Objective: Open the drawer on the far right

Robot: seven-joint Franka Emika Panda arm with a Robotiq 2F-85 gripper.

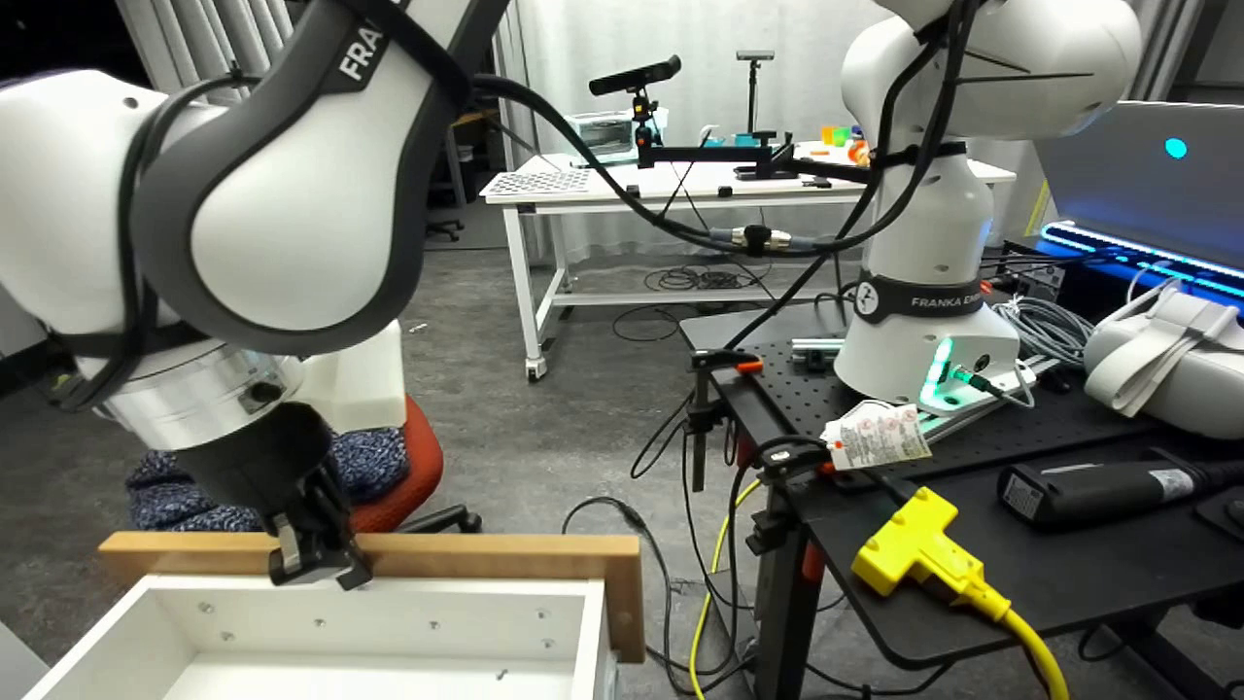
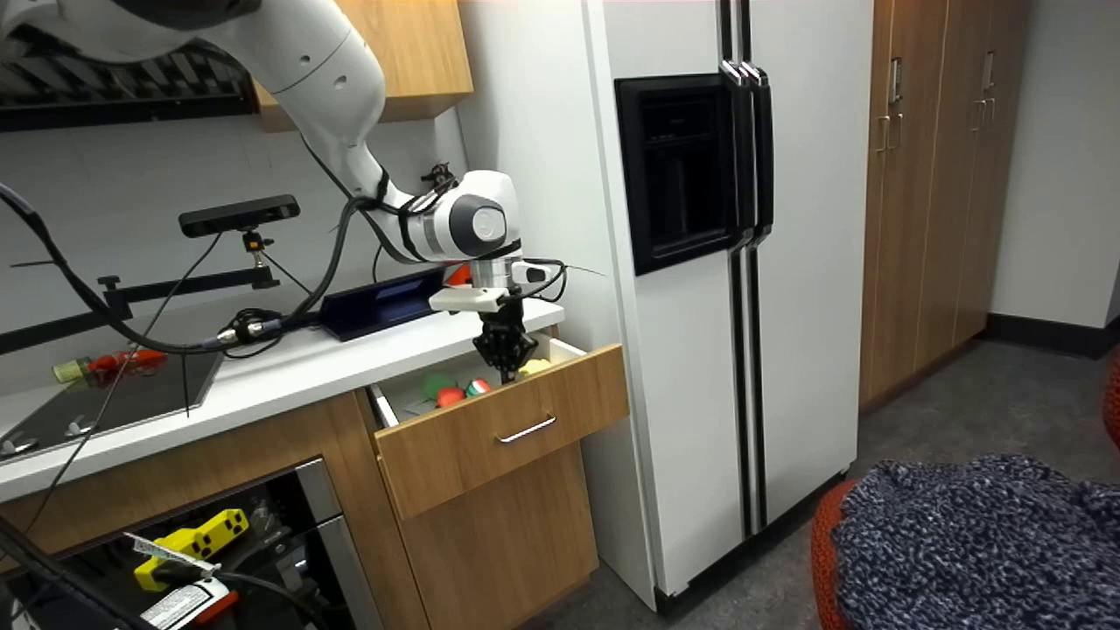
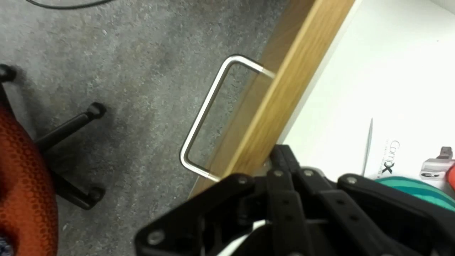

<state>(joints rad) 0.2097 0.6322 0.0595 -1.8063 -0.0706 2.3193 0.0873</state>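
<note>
Drawer (image 2: 477, 446) is sticking out from under the white counter (image 2: 350, 363), and my gripper (image 3: 284, 153) is hanging just inside its wooden front (image 3: 289, 85). My jaws are sitting together, and I cannot tell if they are touching the wood. The silver handle (image 3: 205, 108) is poking out on the other side of that front. A red thing (image 2: 451, 397) and a green thing (image 2: 435, 383) are lying inside. The tall white fridge (image 2: 691, 420) is standing just beside one end. Past the handle, gray floor (image 3: 142, 106) is giving me room, with an orange chair (image 3: 28, 185) standing farther out.
</note>
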